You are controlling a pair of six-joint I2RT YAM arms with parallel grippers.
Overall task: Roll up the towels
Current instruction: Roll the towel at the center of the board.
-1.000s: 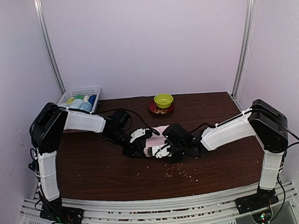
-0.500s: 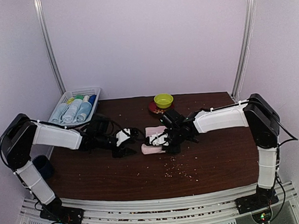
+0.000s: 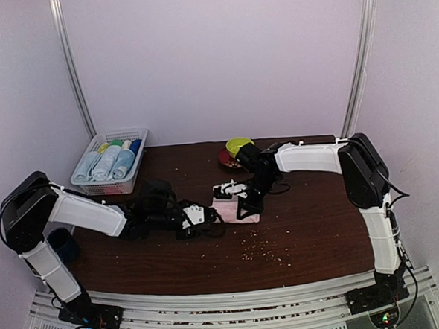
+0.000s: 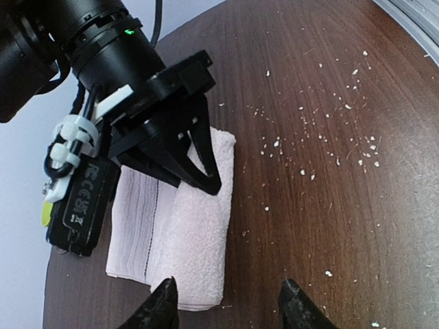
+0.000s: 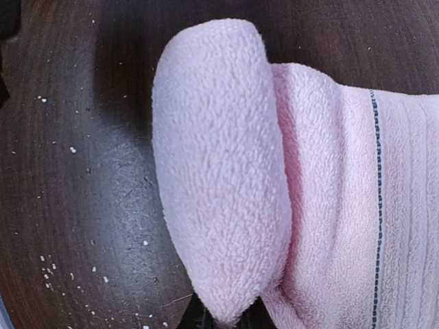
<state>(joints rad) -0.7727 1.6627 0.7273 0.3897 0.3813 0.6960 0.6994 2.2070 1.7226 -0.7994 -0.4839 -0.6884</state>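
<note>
- The pink towel (image 3: 236, 210) lies near the middle of the table (image 3: 320, 233) and is partly rolled. We see its side towards the crumbs (image 3: 264, 253) curled into a thick roll, while the rest lies flat with a thin dark stripe across it.
- The right gripper (image 3: 244, 208) reaches down onto the towel from the far side. Its black fingers (image 4: 206, 168) come together on the roll, and in the right wrist view the tips pinch the plush fold between them.
- The left gripper (image 4: 230, 305) sits low over the table just beside the towel's end without touching it. Its fingertips (image 4: 163, 301) stand about half apart, and between them we see only bare wood and a corner of cloth.
- White crumbs are scattered over the dark wood on the near side of the towel.
- Beyond the right arm, a yellow-green bowl (image 3: 237, 143) sits on a dark red plate (image 3: 224, 159). The arm hides part of both, and we cannot tell what is in the bowl.
- A white mesh basket (image 3: 101, 186) stands at the far left corner, well apart from the towel. In it, pale blue and white rolls (image 3: 104, 162) lie side by side, with bits of green and dark blue at their far ends.
</note>
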